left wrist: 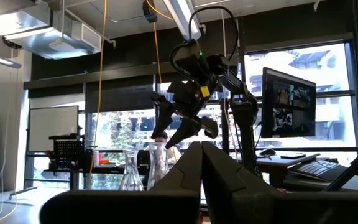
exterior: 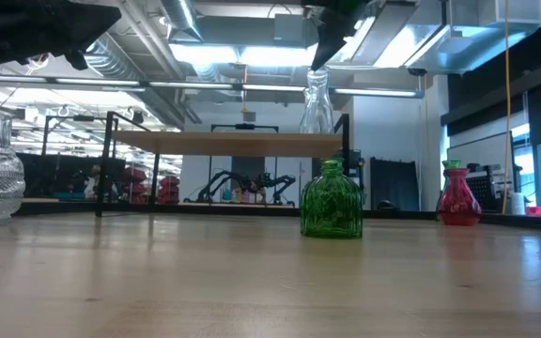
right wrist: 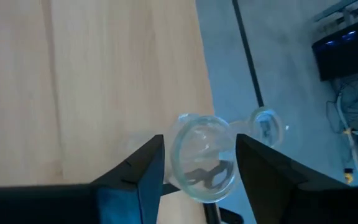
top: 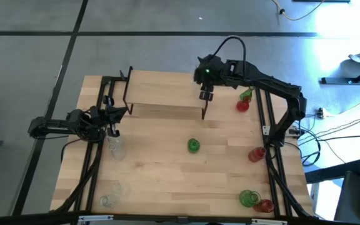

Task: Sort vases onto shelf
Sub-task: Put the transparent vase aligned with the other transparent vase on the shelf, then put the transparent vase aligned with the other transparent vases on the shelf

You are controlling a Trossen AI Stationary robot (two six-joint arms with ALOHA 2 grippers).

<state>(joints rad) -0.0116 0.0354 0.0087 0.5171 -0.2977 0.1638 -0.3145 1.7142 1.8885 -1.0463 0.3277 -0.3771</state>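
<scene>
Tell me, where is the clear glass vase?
The clear glass vase stands on the light-wood shelf, at its right end in the low view, directly under the right hand.

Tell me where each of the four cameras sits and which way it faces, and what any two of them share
High: overhead, straight down on the shelf; both arms show.
Low: table height, level across; green vase in front, an arm above.
Left wrist: on the left arm, facing the right gripper; own shut fingers below.
Right wrist: looks down on the clear vase between its open fingers.
Shared: that clear vase on the shelf appears in low and right wrist.
</scene>
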